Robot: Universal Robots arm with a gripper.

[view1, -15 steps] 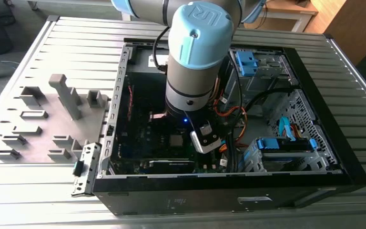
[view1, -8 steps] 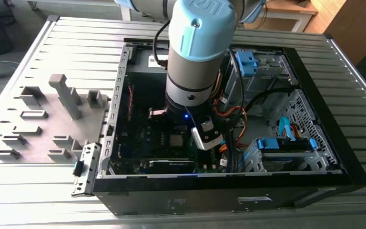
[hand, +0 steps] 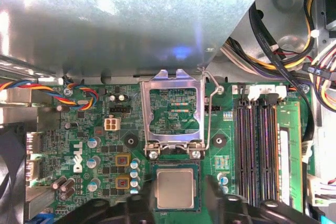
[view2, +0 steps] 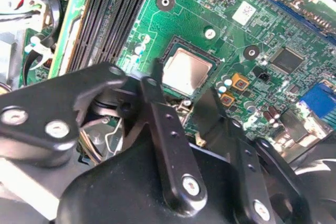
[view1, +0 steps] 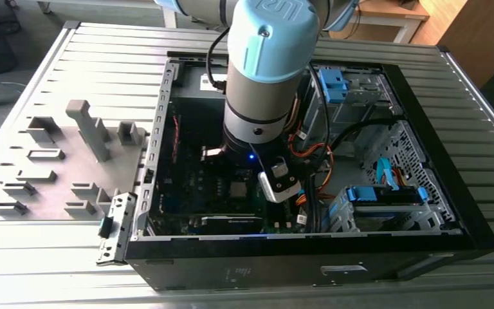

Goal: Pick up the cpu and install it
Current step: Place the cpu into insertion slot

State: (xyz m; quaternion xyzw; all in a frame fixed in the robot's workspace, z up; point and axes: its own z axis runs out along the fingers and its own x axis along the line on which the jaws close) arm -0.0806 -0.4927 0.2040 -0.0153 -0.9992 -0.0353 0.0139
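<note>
The cpu (hand: 175, 189) is a small tan-grey square lying flat in its socket on the green motherboard (hand: 84, 129); it also shows in the second wrist view as the cpu (view2: 186, 71). My gripper (hand: 177, 196) is open just above it, one black finger (view2: 157, 93) on each side and apart from the chip's face. The socket's metal load plate (hand: 175, 109) stands flipped up beside the cpu, with its wire lever (hand: 210, 108) raised. In the exterior view the arm (view1: 264, 77) reaches down into the open computer case (view1: 316, 244).
Black memory slots (hand: 257, 150) run beside the socket. The grey power-supply box (hand: 131, 19) overhangs the board. Cable bundles (hand: 283, 40) hang near the case wall. Blue drive cages (view1: 384, 196) are on the exterior view's right. Grey plastic fixtures (view1: 58, 161) stand on the table outside the case.
</note>
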